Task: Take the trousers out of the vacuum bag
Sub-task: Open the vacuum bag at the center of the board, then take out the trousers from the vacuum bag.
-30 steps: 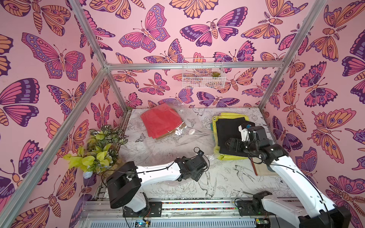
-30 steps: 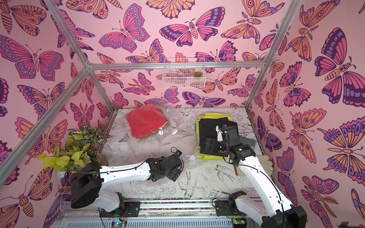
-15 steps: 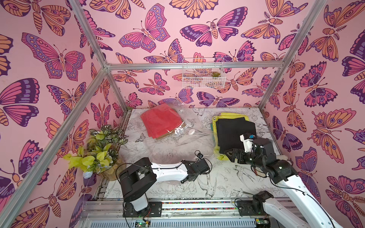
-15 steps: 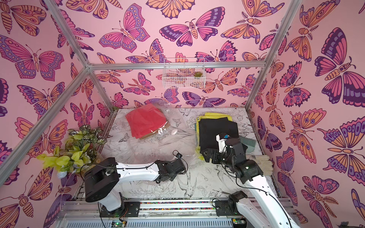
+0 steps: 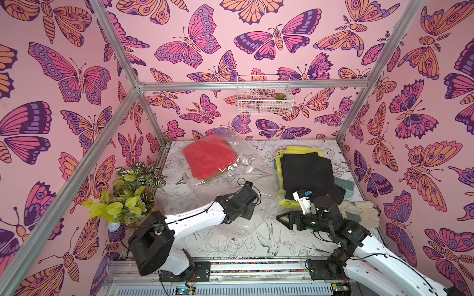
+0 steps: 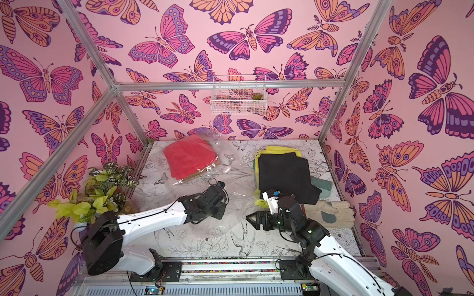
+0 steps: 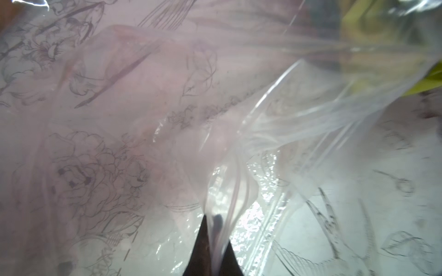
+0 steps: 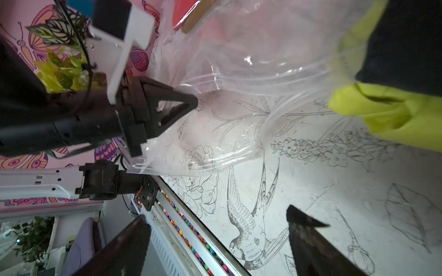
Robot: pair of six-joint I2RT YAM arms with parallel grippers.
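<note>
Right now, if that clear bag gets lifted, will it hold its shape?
Probably not: the bag is thin film, crumpled and sagging, so it should flop. It looks glossy, so likely slippery. The red trousers inside would probably weigh one end down.

1. Vacuum bag (image 5: 246,159): spreads over the worktop (image 5: 230,246) from the far left corner toward the near middle.
2. Bagged trousers (image 5: 209,156): lie inside the vacuum bag, toward the far left corner.
3. Stacked trousers (image 5: 307,174): rest outside it, along the right edge, far half.
4. Gloves (image 5: 361,214): lie at the right edge, just in front of the stacked trousers.
5. Plant (image 5: 128,194): stands at the left edge, beside the bag.
6. Wire basket (image 5: 263,94): hangs on the back wall (image 5: 205,107), above the far edge.
</note>
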